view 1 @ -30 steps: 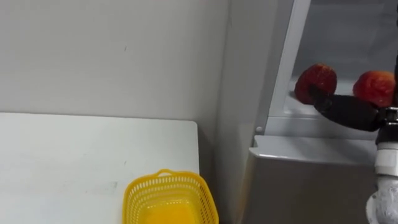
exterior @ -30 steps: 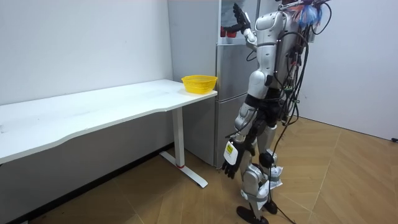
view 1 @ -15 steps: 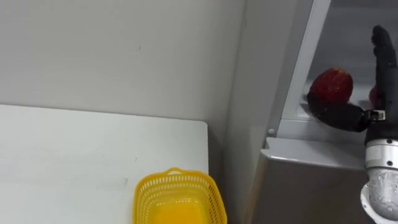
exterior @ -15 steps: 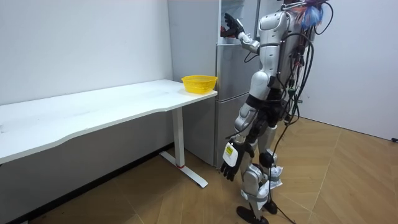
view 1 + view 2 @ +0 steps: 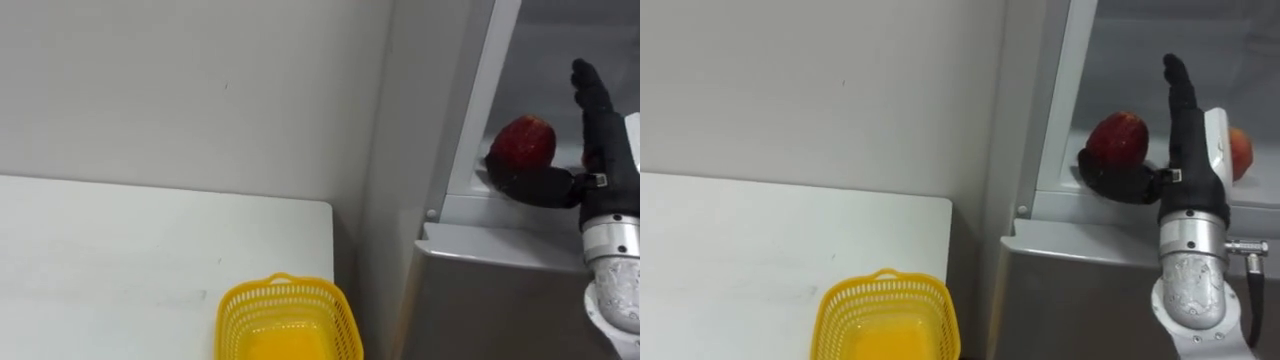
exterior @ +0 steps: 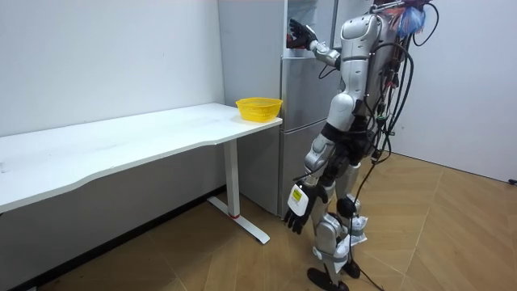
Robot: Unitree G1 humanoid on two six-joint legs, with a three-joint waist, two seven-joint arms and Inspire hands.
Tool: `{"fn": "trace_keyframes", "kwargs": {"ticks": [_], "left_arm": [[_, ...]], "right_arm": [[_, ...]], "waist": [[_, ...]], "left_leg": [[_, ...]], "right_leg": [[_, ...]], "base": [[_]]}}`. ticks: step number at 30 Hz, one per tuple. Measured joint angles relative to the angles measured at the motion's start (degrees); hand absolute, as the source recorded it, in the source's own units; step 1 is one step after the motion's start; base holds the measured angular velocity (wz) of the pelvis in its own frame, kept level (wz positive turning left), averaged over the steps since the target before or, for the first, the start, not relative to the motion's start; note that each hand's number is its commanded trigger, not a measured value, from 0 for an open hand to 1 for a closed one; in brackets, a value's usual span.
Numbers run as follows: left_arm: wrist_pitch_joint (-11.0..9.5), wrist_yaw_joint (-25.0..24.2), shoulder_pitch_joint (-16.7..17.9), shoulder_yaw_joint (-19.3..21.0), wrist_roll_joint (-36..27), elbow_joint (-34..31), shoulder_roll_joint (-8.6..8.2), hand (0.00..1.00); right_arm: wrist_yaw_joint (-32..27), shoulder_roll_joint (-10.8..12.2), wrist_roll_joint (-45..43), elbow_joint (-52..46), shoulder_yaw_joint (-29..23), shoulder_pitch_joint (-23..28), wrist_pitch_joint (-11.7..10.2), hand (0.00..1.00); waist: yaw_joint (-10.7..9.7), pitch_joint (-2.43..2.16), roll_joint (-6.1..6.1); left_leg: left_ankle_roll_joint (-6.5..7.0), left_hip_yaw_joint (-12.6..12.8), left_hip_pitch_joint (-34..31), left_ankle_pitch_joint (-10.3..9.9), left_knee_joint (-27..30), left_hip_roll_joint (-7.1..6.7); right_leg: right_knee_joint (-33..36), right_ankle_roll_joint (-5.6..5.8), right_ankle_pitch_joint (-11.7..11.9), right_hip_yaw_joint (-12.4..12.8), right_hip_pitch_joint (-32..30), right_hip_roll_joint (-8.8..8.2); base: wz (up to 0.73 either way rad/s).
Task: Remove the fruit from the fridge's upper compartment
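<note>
Two red fruits lie on the shelf of the open upper fridge compartment: one on the left (image 5: 523, 142) (image 5: 1118, 138), the other (image 5: 1239, 152) further right, partly behind my hand. My right hand (image 5: 600, 130) (image 5: 1187, 130) is raised inside the compartment between them. It is open, with its fingers straight up and its thumb stretched left along the front of the left fruit, low down. It holds nothing. In the room view I stand facing the fridge (image 6: 303, 121), my left hand (image 6: 295, 217) hanging relaxed by my thigh.
A yellow mesh basket (image 5: 250, 300) (image 6: 258, 107) stands at the white table's (image 5: 120, 250) right end, next to the fridge. The shut lower fridge door (image 5: 500, 290) is below the open compartment. A plain wall runs behind the table.
My right hand has moved left in the upper compartment, closer to the left red fruit. The eye view has shifted a little.
</note>
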Motion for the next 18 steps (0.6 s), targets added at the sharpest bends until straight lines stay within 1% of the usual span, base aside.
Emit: {"fn": "trace_keyframes", "kwargs": {"ticks": [2,4,7,10,12,15,17,18], "left_arm": [[0.0,0.0,0.1,0.0,0.0,-0.3,0.00,0.00],[0.3,0.0,0.4,0.0,0.0,-0.9,0.00,0.00],[1.4,0.0,0.4,0.0,0.1,-1.1,-0.01,0.00],[1.9,-0.1,0.4,0.0,0.1,-1.1,-0.01,0.00],[2.3,-0.1,0.4,0.0,0.1,-1.1,0.00,0.00],[3.3,0.0,0.4,0.0,0.1,-1.1,0.00,0.00],[3.9,-0.1,0.4,0.0,0.1,-1.1,0.00,0.00],[4.1,-0.1,0.4,0.0,0.1,-1.1,0.01,0.00]], "right_arm": [[0.7,-0.6,1.1,0.0,-0.1,0.0,0.0,0.00],[1.4,-1.3,4.5,0.5,-0.1,-0.4,0.4,0.00],[2.9,-1.3,7.9,2.1,-0.5,-1.1,0.9,0.00],[4.9,-1.4,9.8,4.9,-1.0,-2.8,1.3,0.00],[6.5,-2.2,10.6,6.7,-0.9,-3.8,1.3,0.00],[8.3,-3.2,11.8,7.6,-0.7,-4.2,2.6,0.00],[9.5,-3.5,12.3,7.9,-0.7,-4.2,2.9,0.00],[10.2,-3.6,12.5,7.9,-0.7,-4.2,3.3,0.00]], "waist": [[0.0,-0.02,0.02],[0.0,-0.02,0.02],[0.0,-0.10,-0.10],[-0.1,-0.07,-0.10],[0.0,-0.03,-0.15],[0.2,-0.11,-0.57],[0.1,-0.14,-0.82],[0.1,-0.23,-0.96]], "left_leg": [[0.00,-0.1,-0.1,0.0,0.0,0.00],[0.00,-0.2,-0.3,0.0,0.0,0.01],[0.00,-0.2,-0.3,0.0,0.0,0.04],[0.00,-0.2,-0.3,0.0,0.0,0.05],[0.00,-0.2,-0.3,0.0,0.0,0.03],[0.01,-0.1,-0.4,0.0,0.3,0.03],[0.01,-0.1,-0.5,0.0,0.4,0.03],[0.01,-0.1,-0.4,0.0,0.4,0.03]], "right_leg": [[0.0,0.00,0.0,-0.1,-0.1,0.00],[0.0,-0.01,0.0,-0.1,-0.2,0.01],[0.2,-0.05,0.0,-0.2,-0.3,0.01],[0.9,-0.04,0.0,-0.2,-0.6,-0.08],[0.9,-0.04,0.0,-0.1,-0.6,-0.13],[0.8,-0.06,0.0,-0.1,-1.0,-0.17],[0.8,-0.11,-0.1,-0.1,-1.1,-0.22],[0.8,-0.13,-0.1,-0.1,-1.1,-0.24]], "base": [[0.00],[0.00],[0.00],[-0.02],[0.00],[0.00],[0.00],[0.00]]}}
